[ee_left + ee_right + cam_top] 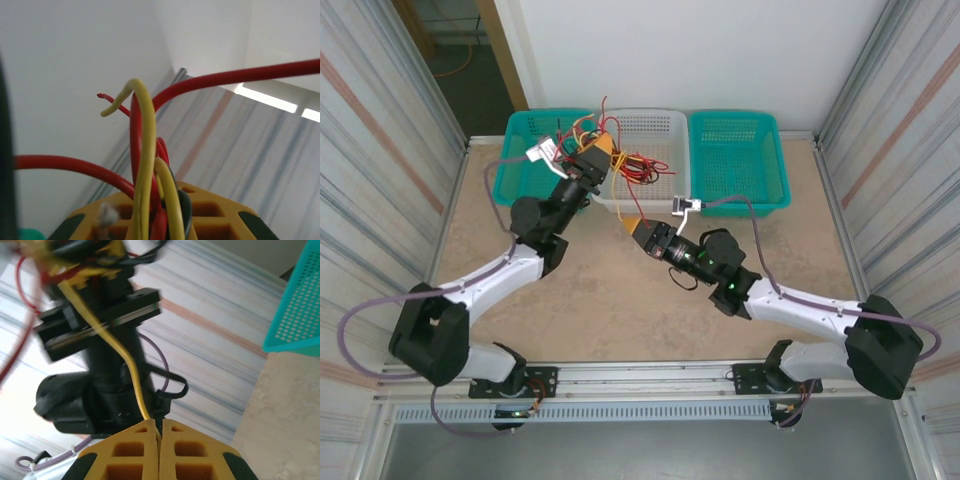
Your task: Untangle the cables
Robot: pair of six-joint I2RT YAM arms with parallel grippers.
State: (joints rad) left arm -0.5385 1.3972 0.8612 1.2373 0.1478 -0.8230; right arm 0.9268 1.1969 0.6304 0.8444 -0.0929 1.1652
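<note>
Yellow fingers of the right hand [636, 230] sit pressed together over the beige desk [610, 310], just in front of the near wall of the white basket [665, 122]. In the right wrist view this hand [160, 423] pinches one yellow cable [128, 360] at its very tips. That cable climbs in a gentle bend past the black body of the left arm [100, 390] to the blurred left hand [102, 252] above. A corner of the left teal basket [300, 305] shows at the edge of that view.

Farther out, the left hand [602, 150] is held over the left rim of the white basket. Its own camera shows the hand [160, 212] closed on a bundle of cables [142, 150]. Red, yellow and dark strands are squeezed between the yellow fingers [220, 210] and fan upward, one yellow end curling over and two red strands arching off to either side.

From above, the rest of the cables [640, 166] hang as a red, yellow and dark tangle above the white basket, with loose ends sticking up around the left hand. The left teal basket [525, 150] and the right teal basket [740, 165] flank the white one along the far edge of the desk.
</note>
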